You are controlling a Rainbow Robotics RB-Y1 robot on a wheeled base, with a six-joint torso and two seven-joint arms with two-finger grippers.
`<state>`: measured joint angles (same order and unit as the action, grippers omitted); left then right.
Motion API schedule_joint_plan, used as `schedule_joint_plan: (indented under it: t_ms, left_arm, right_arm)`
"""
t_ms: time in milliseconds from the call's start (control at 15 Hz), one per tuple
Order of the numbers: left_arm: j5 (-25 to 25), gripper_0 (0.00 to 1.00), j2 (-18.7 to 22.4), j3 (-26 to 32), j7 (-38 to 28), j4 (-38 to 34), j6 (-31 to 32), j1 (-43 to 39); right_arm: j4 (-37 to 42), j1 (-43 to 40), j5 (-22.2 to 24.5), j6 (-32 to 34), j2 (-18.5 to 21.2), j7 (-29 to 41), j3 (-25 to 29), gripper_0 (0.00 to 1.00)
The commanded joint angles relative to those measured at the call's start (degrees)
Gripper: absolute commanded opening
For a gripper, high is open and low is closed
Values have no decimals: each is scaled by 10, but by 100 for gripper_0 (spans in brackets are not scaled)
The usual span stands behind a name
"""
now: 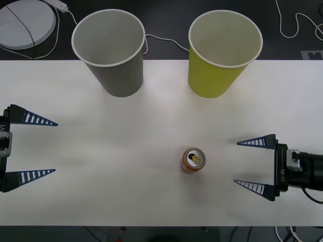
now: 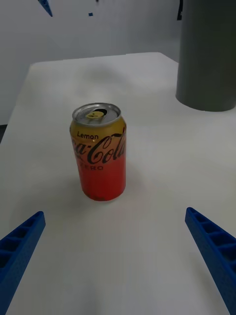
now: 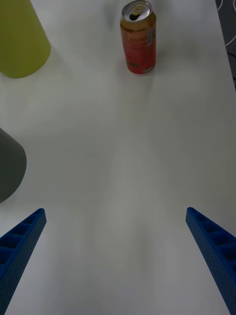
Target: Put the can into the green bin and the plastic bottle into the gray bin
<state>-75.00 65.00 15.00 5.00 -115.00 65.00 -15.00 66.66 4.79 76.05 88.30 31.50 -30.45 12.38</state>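
The can [image 1: 193, 160], red and gold with a pull-tab top, stands upright on the white table [image 1: 126, 191], right of centre; it is also the can [image 2: 99, 151] and the can [image 3: 138, 37]. My right gripper [image 1: 243, 164] is open, level with the can and a short way to its right, fingers pointing at it. At the table's left edge my left gripper [image 1: 49, 147] is open too and holds nothing. The gray bin [image 1: 110, 53] stands at the back left and the green bin [image 1: 223, 53] at the back right, both upright. The plastic bottle is out of view.
A round white disc [image 1: 22, 22] and white cables [image 1: 295, 25] lie on the dark floor beyond the table's far edge. Bare tabletop stretches between the two grippers and in front of the bins.
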Motion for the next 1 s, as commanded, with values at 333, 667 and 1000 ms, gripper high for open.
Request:
schedule_joint_plan:
  t_ms: [333,667,1000]
  left_arm:
    - [0,100,0,0,0,0,0,0]
    - [0,100,0,0,0,0,0,0]
    - [0,100,0,0,0,0,0,0]
  right_arm:
    - [-101,52,-59,-13,-16,-41,-86,100]
    - [-101,59,-92,-68,-28,-58,-145,100]
    - [-100,67,-96,-106,-43,-73,-177,100]
